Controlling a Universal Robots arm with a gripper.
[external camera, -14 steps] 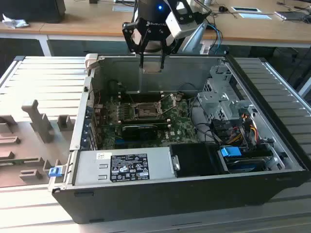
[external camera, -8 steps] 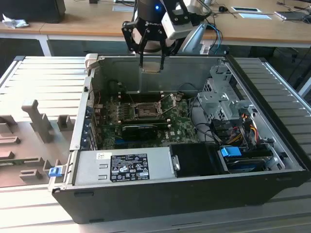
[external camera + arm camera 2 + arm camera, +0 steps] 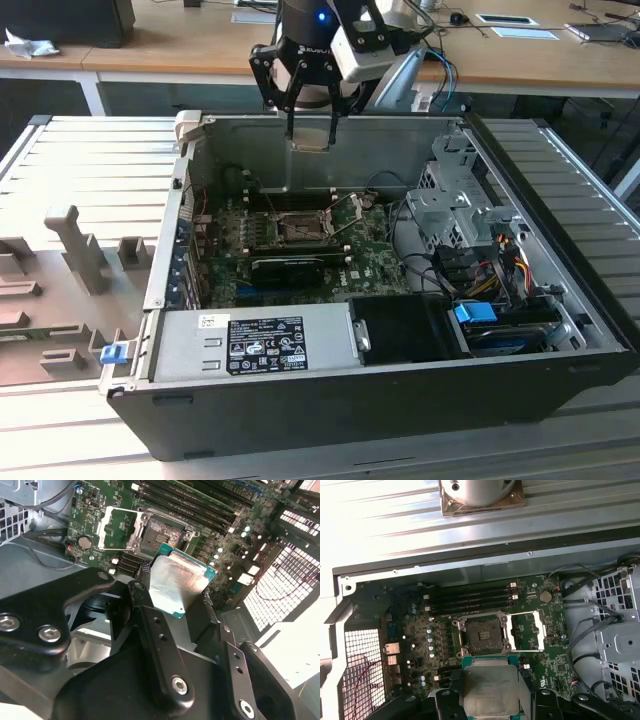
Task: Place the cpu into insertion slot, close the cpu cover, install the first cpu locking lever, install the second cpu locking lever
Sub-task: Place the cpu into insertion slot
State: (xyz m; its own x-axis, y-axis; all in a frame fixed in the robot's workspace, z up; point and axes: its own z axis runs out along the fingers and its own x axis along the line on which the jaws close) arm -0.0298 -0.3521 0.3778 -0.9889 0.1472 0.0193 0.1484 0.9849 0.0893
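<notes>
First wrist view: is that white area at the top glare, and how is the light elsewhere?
In the first wrist view, strong light washes out the ribbed metal surface; in the second wrist view, the cpu carries a pale sheen on its metal top; in the exterior view, the motherboard looks dimmer.

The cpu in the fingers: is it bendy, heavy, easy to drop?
Probably stiff: the cpu looks flat though the fingers pinch only its edges. Likely light, being thin. Its smooth metal top could be slippery, and a drop onto the socket might damage it.
</notes>
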